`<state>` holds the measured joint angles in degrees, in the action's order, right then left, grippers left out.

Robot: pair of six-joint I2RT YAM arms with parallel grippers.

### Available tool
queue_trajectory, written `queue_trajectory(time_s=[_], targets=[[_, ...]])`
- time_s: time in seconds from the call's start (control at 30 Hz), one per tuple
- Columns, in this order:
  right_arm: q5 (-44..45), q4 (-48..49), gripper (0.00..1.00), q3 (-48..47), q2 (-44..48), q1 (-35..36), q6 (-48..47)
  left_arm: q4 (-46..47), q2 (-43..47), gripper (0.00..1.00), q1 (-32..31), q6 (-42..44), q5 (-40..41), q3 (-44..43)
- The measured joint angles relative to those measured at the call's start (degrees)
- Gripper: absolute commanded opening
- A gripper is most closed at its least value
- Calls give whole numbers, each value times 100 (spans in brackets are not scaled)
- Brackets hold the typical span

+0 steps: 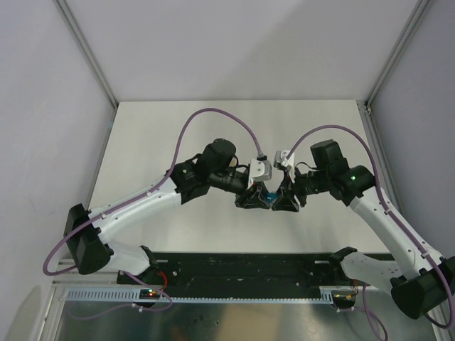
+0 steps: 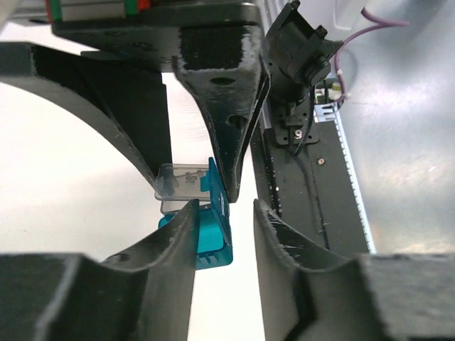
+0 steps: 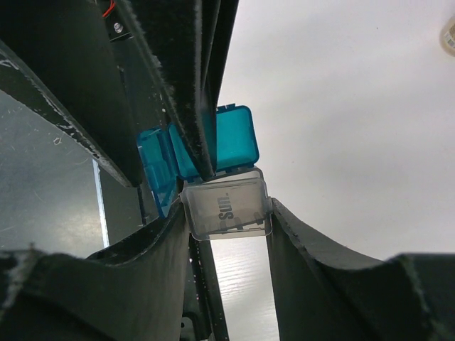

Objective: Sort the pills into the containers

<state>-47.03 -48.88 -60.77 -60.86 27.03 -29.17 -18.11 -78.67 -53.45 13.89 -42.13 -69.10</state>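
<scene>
The teal-blue box (image 3: 238,138) hangs above the table centre between both grippers, small in the top view (image 1: 271,197). Its clear grey hinged flap (image 3: 227,206), marked "SUN", is swung open. My right gripper (image 3: 229,213) is shut on that flap, one fingertip on each side edge. My left gripper (image 2: 226,213) stands open with the box's edge and bare table showing in its gap. The box (image 2: 210,238) sits just beyond the tip of its left finger (image 2: 178,241). From above, the two grippers (image 1: 257,199) (image 1: 283,199) meet tip to tip. No pills and no amber vial show clearly.
A small pale round thing (image 3: 449,35) lies at the top right edge of the right wrist view, too cut off to identify. The black base rail (image 1: 242,266) runs along the near edge of the white table (image 1: 178,128), and grey walls enclose the sides.
</scene>
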Motion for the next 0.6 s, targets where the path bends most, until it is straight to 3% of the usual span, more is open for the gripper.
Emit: queue_trajectory(time_s=[0.23, 0.6], targets=[[0, -4, 0, 0, 46, 0, 2, 0, -13, 65, 0, -35, 66, -2], [37, -7, 0, 0, 15, 0, 20, -2, -7, 69, -44, -35, 109, -17]])
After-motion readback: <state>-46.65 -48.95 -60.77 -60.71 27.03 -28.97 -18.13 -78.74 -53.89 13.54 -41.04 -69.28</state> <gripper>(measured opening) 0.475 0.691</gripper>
